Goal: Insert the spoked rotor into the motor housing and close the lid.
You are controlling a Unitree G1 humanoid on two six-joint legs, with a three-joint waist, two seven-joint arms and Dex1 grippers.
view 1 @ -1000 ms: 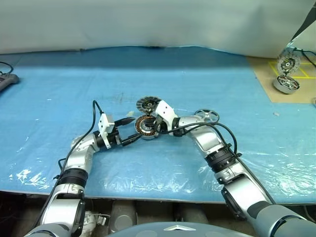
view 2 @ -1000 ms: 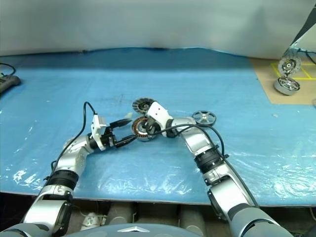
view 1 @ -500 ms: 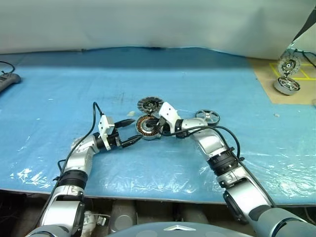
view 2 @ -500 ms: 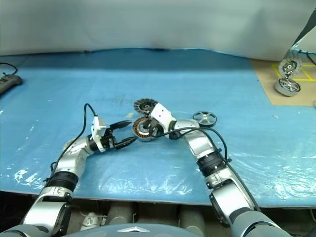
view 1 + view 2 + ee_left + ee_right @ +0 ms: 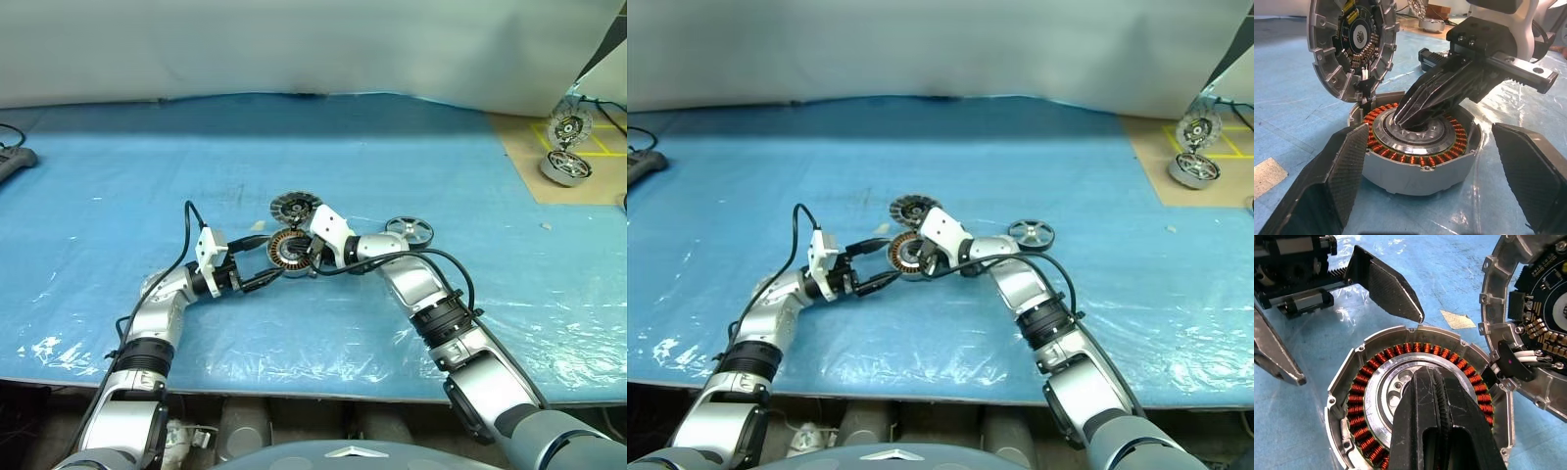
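Two grippers meet at the motor housing [image 5: 290, 251], which lies on the blue tabletop [image 5: 411, 157] with its lid [image 5: 295, 207] standing open behind it. The right gripper [image 5: 1409, 113], fingers pressed together, rests its tips on the silver hub. The left gripper [image 5: 263, 260] is spread wide around the housing, holding nothing. The spoked rotor [image 5: 409, 231] lies nearby, to the right.

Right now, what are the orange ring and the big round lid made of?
The ring in the motor housing looks like shiny copper wire, wound in small coils. The hinged lid looks like dull grey cast metal with ribs and screw holes, probably aluminium. The closed right end effector looks like ridged black plastic.
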